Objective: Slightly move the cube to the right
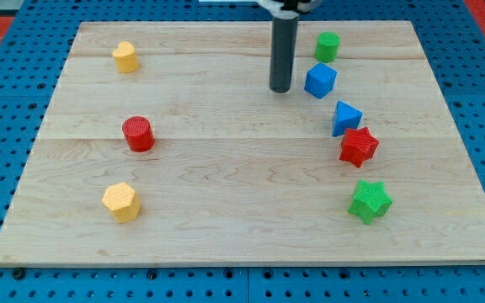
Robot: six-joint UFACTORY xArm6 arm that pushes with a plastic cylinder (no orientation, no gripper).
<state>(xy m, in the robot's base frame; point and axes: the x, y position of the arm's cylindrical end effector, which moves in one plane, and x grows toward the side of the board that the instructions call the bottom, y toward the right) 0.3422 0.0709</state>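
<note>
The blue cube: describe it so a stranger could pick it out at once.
Start at the wooden board and go to its upper right part, by the dark rod. The blue cube sits just right of my tip, below the green block. The blue block beneath it is wedge-like.

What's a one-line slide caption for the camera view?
My tip sits just left of the blue cube on the board, poised to nudge it right; seven other blocks lie scattered around.

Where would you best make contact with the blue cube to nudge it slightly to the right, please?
Press on the blue cube's left-facing side, coming from the view's left. My tip already stands just left of it, with a small gap. The cube sits slightly rotated, so it may turn while sliding.
</note>
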